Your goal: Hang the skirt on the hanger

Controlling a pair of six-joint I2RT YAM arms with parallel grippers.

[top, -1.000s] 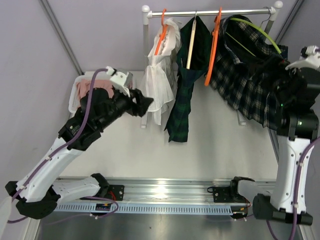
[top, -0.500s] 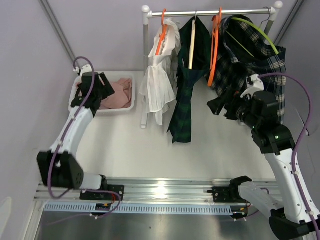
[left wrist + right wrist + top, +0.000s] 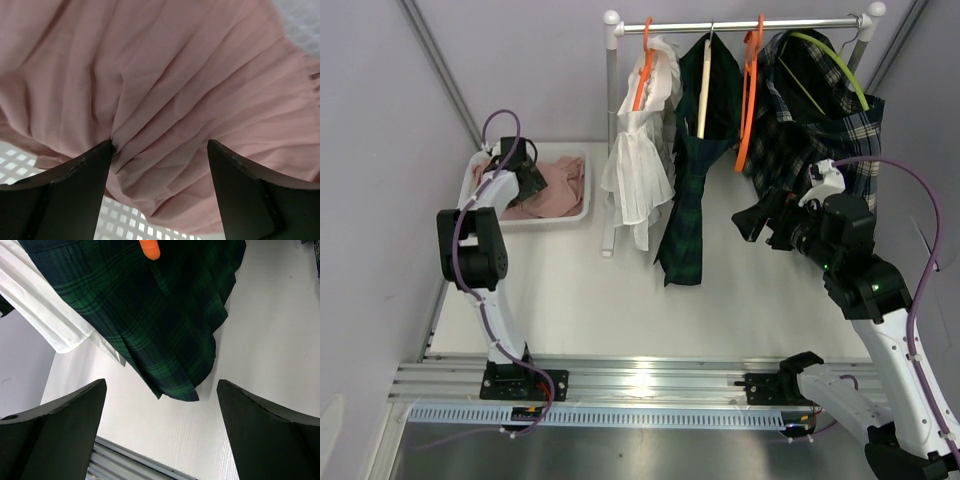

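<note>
Left of the clothes rail [image 3: 740, 22], the pink skirt [image 3: 175, 75] lies bunched in the white basket [image 3: 550, 220]. The left gripper [image 3: 160, 150] hangs over it, fingers spread wide, one tip touching a fold, evidently to pinch up fabric. Below the rail's right-hand orange hanger [image 3: 750, 100], the right gripper [image 3: 161, 385] hovers empty, fingers apart, probably to steady that hanger.

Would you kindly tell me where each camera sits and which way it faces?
Top external: above and behind, looking down on left arm, right arm, table, rack.
Left wrist: down past its open fingers at pink skirt in basket.
Right wrist: past its open fingers toward green plaid skirt.
Shared: top view shows both skirts too.
</note>
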